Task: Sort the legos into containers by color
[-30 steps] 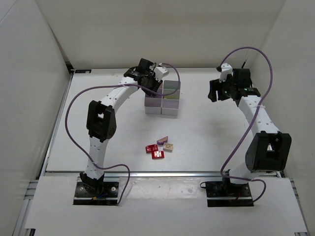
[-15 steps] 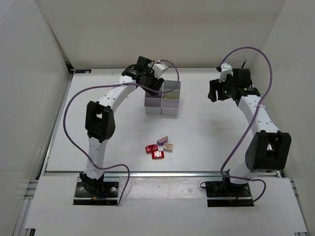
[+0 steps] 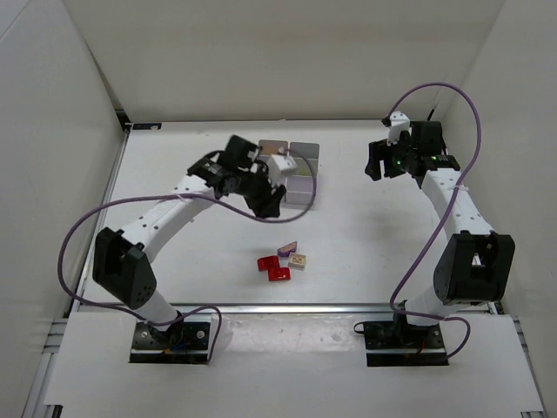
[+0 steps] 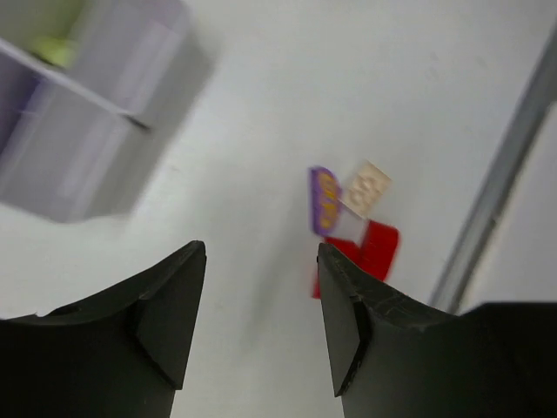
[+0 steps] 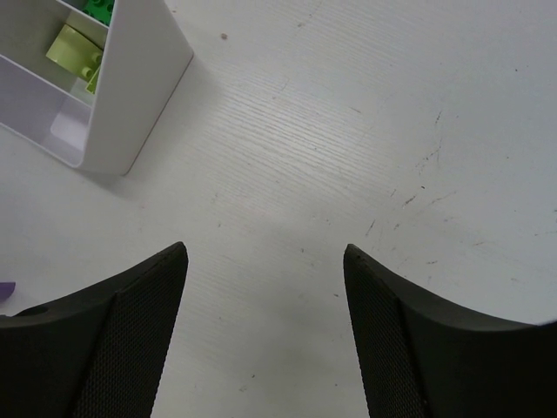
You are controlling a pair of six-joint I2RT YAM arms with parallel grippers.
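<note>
loose legos (image 4: 324, 200) lying near the containers (image 3: 303, 150)

left gripper (image 4: 259, 261) is hanging between the two, fingers apart, holding nothing; right gripper (image 5: 263, 261) is hovering agape over the table (image 5: 348, 131). the pieces are looking light, rigid, slick, so pinching across flat side walls is seeming safest

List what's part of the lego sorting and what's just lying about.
Job:
red legos
purple lego
tan lego
lime lego, already boxed
containers

Lying about:
cables
rail
</note>
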